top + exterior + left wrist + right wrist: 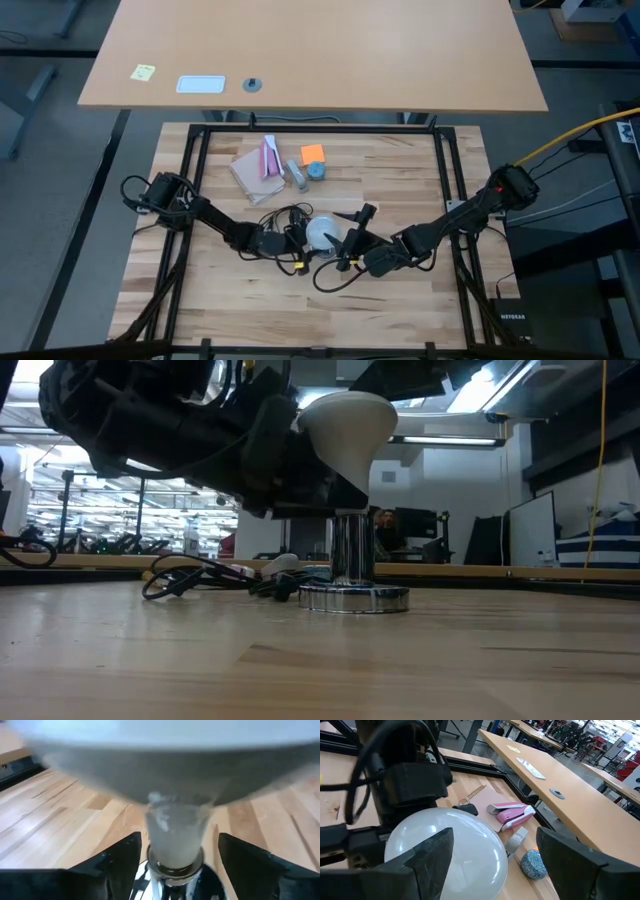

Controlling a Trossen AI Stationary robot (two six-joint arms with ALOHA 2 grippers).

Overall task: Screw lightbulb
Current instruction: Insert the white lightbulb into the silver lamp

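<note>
One lightbulb upright in one socket, mid tabletop, two claws at it.

Count: 1 bulb, 1 socket, 2 claws, 1 pink stapler, 1 notebook, 1 orange sticky pad, 1 blue-grey round piece, all beyond the bulb. Left claw: fingers spread either side of the bulb's neck, not touching it. Right claw: spread wide, over the globe, no contact seen. Hidden: bulb's screw base is down inside the socket, threads not visible; globe top cut off in left wrist view; low view has arm bodies covering the globe's left side. Black cord tangled beside socket.
</note>
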